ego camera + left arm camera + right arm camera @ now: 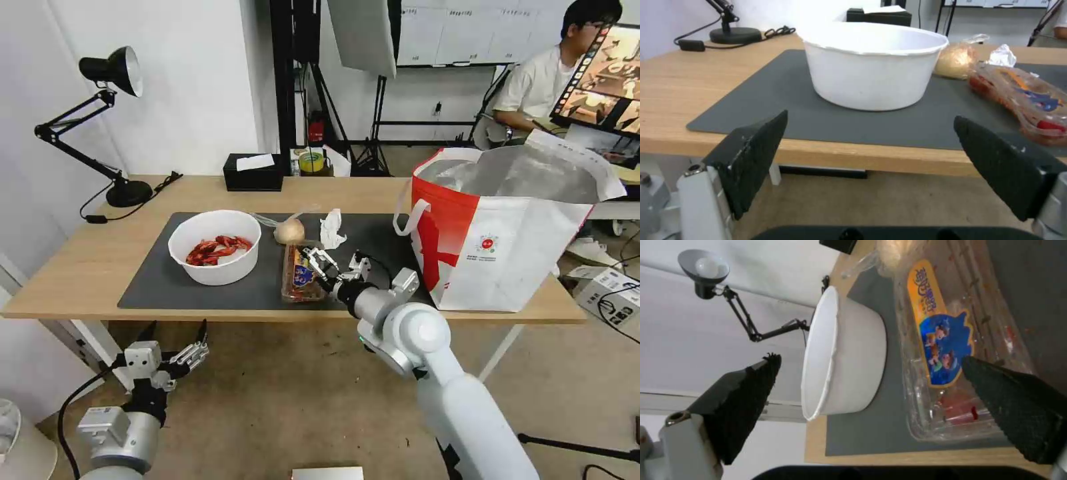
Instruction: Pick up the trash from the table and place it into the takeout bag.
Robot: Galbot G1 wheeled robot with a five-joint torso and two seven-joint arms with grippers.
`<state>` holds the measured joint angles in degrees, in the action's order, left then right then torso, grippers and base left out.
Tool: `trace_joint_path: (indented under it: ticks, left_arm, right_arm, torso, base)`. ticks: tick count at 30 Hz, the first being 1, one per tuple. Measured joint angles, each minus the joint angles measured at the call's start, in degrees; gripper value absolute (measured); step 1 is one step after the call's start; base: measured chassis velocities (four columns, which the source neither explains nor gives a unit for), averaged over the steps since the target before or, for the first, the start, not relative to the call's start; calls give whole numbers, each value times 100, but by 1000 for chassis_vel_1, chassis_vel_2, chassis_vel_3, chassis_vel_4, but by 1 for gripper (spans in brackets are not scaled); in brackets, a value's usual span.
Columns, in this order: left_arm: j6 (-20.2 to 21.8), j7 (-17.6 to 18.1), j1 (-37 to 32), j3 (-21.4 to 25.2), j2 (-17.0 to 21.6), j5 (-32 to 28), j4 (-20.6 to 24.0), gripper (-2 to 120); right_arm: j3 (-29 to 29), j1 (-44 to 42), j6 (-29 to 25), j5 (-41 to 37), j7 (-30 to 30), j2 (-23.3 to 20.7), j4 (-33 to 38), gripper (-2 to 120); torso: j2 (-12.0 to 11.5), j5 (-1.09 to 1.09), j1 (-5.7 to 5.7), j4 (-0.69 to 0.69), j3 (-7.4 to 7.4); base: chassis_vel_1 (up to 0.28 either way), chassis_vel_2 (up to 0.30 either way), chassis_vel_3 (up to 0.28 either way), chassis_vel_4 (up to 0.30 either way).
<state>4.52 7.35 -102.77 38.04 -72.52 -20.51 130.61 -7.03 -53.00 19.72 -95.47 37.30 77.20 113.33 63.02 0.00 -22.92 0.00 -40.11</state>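
On the table (80,267), a white bowl (213,253) of red crayfish shells sits on the dark grey mat (153,283). Right of it lie a clear bag with a beige lump (289,231), a crumpled tissue (331,229) and a clear food tray (300,275). My right gripper (331,262) hovers open, rolled sideways, just over the tray's (951,340) near end, beside the bowl (849,353). Low in front of the table's edge, my left gripper (177,328) is open and faces the bowl (871,66). The takeout bag (507,227) stands open at the table's right end.
A black desk lamp (113,73) stands at the table's back left, with its cable trailing on the wood. A black tissue box (252,172) sits at the back edge. Boxes and cables lie on the floor at the right.
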Motion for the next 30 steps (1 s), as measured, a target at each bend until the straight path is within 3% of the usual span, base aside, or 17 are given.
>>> trace_joint_path:
  ticks: [5,15,17,21,30]
  left_arm:
    - [0,-1,-7,-7,-16,6,6,100]
    - [-14,-1,-20,12,-57,3,89,100]
    - [-15,-7,-20,9,-89,4,99,100]
    - [-16,-19,-27,-5,-117,15,116,100]
    - [-19,-47,-49,-6,-128,25,136,100]
  right_arm:
    - [-38,40,-5,-22,-159,-92,11,100]
    - [397,1273,696,2801,-2468,-1140,-535,99]
    - [712,1793,705,3692,-3145,-1344,-911,89]
    - [1073,2259,708,4557,-3566,-1367,-1378,76]
    - [1524,2681,717,5567,-4166,-1217,-2093,49]
  torso:
    - [0,1,0,0,0]
    - [0,1,0,0,0]
    - [0,0,0,0,0]
    - [0,0,0,0,0]
    - [0,0,0,0,-1]
  base:
    - [0,0,0,0]
    - [0,0,0,0]
    - [0,0,0,0]
    - [0,0,0,0]
    - [0,0,0,0]
